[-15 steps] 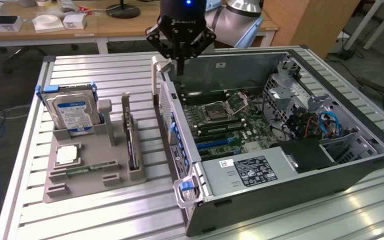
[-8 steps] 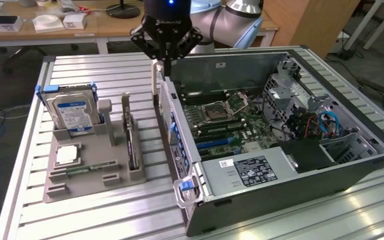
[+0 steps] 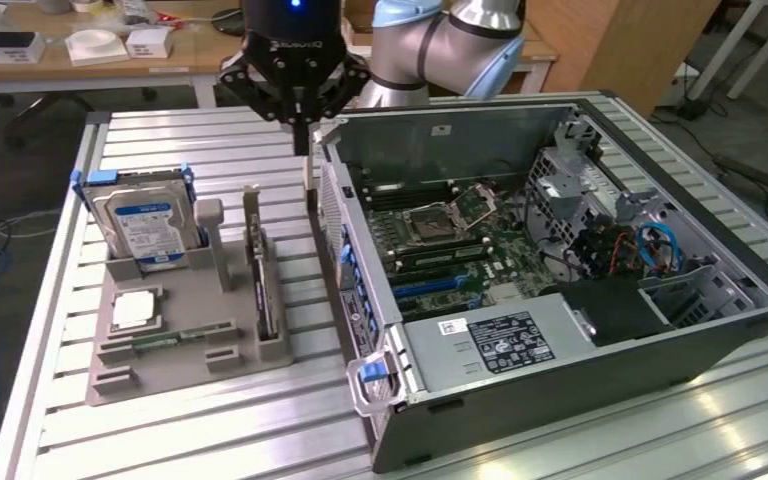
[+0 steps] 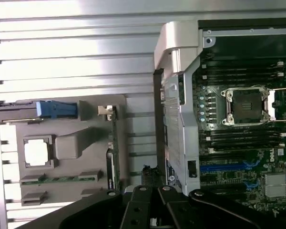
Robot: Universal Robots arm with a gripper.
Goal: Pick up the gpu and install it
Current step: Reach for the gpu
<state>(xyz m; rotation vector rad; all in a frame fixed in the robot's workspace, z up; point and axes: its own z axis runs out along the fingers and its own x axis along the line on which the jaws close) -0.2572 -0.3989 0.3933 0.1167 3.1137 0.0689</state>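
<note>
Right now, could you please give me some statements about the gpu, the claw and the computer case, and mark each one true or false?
1. The gpu stands on its edge in the gray holder. True.
2. The claw grips the gpu. False: the claw is shut and empty, up above the table, apart from the gpu.
3. The computer case lies open, showing its motherboard. True.
4. The hard drive sits inside the case. False: it stands in the gray holder, on the exterior view's left of the gpu.

Gpu (image 3: 264,295) in tray (image 3: 171,372) beside case (image 3: 584,372)
</note>
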